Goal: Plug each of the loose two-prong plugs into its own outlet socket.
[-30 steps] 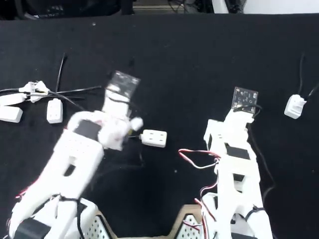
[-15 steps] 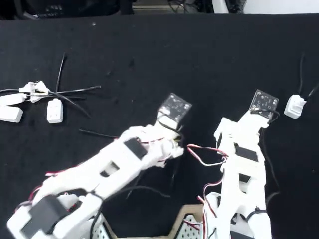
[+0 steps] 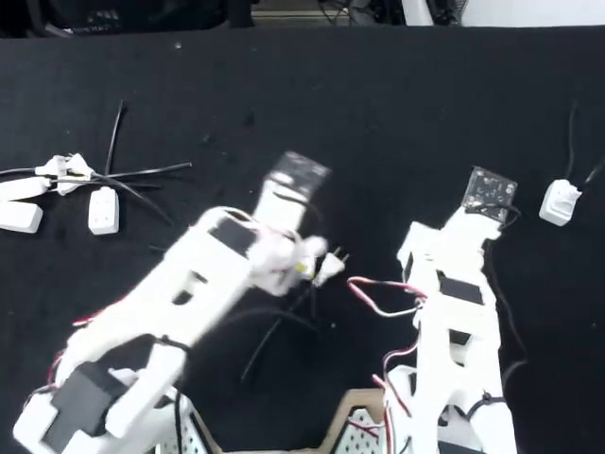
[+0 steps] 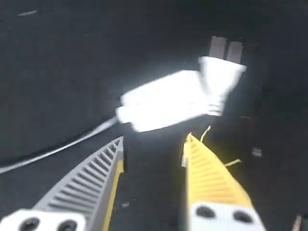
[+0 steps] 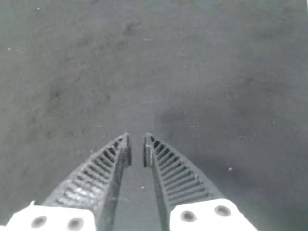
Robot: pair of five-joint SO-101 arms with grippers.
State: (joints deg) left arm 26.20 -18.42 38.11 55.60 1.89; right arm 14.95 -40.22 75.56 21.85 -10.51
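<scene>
Left gripper [image 4: 154,139] is held open, its fingers set apart. Far off at its 9 o'clock, small white blocks [image 3: 104,210] and black cables [image 3: 142,175] are laid near the table [image 3: 378,85] edge. A two-prong plug [image 4: 168,101] is seen just past the fingertips; contact cannot be told. Right gripper [image 5: 136,147] is drawn almost closed on nothing, and another white plug [image 3: 561,201] is found at its arm's 3 o'clock.
</scene>
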